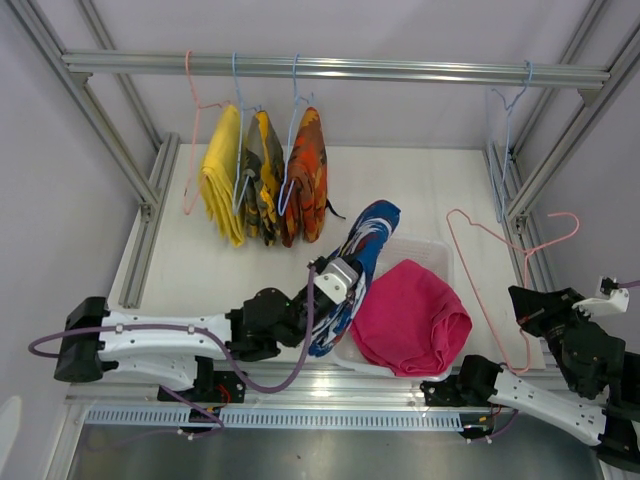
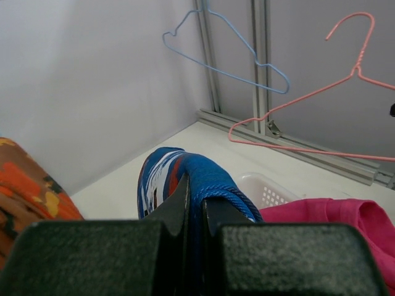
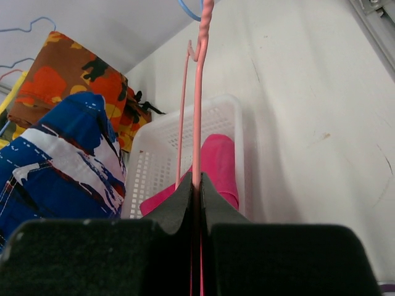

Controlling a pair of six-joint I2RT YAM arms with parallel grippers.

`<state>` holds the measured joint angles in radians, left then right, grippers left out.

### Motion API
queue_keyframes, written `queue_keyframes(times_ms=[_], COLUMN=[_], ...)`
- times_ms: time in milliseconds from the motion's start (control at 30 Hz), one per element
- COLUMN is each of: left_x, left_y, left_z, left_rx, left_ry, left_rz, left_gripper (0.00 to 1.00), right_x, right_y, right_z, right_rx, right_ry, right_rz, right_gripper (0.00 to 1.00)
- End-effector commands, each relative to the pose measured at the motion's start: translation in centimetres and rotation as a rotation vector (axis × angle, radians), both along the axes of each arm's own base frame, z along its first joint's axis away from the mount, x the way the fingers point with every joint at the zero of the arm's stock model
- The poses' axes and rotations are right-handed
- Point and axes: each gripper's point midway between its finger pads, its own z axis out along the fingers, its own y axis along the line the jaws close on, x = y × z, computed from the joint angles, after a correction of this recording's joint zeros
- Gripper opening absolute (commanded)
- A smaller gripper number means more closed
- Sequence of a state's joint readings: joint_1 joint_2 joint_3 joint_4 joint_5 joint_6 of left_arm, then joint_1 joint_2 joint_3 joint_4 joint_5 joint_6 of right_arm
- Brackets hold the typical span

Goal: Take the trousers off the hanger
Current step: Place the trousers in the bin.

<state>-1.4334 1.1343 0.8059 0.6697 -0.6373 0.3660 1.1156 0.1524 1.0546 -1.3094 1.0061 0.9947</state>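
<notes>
My left gripper (image 1: 337, 283) (image 2: 196, 203) is shut on a fold of the blue trousers (image 1: 362, 245) (image 2: 163, 176) with the white and red pattern, held up just left of the white basket (image 1: 428, 244). The magenta-pink trousers (image 1: 410, 315) (image 3: 219, 163) lie in that basket. My right gripper (image 1: 527, 303) (image 3: 197, 185) is shut on the wire of a bare pink hanger (image 3: 198, 92) (image 2: 308, 105), right of the basket. Yellow trousers (image 1: 222, 175), olive camouflage trousers (image 1: 262, 175) and orange camouflage trousers (image 1: 305, 175) (image 3: 68, 74) hang from the rail (image 1: 400, 70).
An empty blue hanger (image 1: 510, 110) (image 2: 234, 49) hangs at the rail's right end. Aluminium frame posts (image 1: 150, 190) stand at both sides of the white table. The basket (image 3: 160, 154) sits near the front edge between my arms.
</notes>
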Motion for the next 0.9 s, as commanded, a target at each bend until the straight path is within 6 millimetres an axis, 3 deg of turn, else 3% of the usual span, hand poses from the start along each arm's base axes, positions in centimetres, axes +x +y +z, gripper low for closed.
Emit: queue_keyframes(times_ms=[0, 200, 300, 333, 367, 400, 467, 533, 667, 867], left_x=[-1.7, -2.6, -3.3, -4.1, -4.5, -4.9, -5.8, -6.3, -6.5, -6.0], left_y=[-0.8, -5.4, -9.1, -10.4, -11.7, -13.7, -15.3, -16.1, -15.2, -12.8], left_z=[7.7, 6.8, 4.2, 3.3, 3.2, 0.4, -2.1, -3.3, -4.5, -2.1], left_rx=[-0.243, -0.185, -0.1, -0.07, -0.046, 0.031, 0.113, 0.138, 0.145, 0.117], left_ry=[-0.035, -0.026, 0.006, 0.012, 0.028, 0.045, 0.061, 0.063, 0.091, 0.078], left_rz=[-0.095, -0.14, -0.183, -0.214, -0.238, -0.254, -0.252, -0.235, -0.24, -0.209], left_gripper=[0.01, 0.01, 0.03, 0.09, 0.47, 0.63, 0.77, 0.91, 0.98, 0.99], right_x=[0.2, 0.3, 0.3, 0.3, 0.3, 0.3, 0.3, 0.3, 0.3, 0.3], right_y=[-0.7, -0.4, -0.4, -0.4, -0.4, -0.3, -0.2, -0.2, -0.1, -0.2], right_z=[0.0, -0.3, -0.3, -0.3, -0.3, -0.3, -0.3, -0.3, -0.3, -0.3], right_rx=[0.04, 0.042, 0.045, 0.045, 0.043, 0.046, 0.043, 0.042, 0.043, 0.043], right_ry=[-0.012, -0.007, -0.007, -0.007, -0.007, -0.008, -0.008, -0.008, -0.008, -0.008], right_rz=[-0.031, -0.024, -0.02, -0.02, -0.02, -0.017, -0.012, -0.01, -0.004, -0.004], right_gripper=[0.0, 0.0, 0.0, 0.0, 0.0, 0.0, 0.0, 0.0, 0.0, 0.0])
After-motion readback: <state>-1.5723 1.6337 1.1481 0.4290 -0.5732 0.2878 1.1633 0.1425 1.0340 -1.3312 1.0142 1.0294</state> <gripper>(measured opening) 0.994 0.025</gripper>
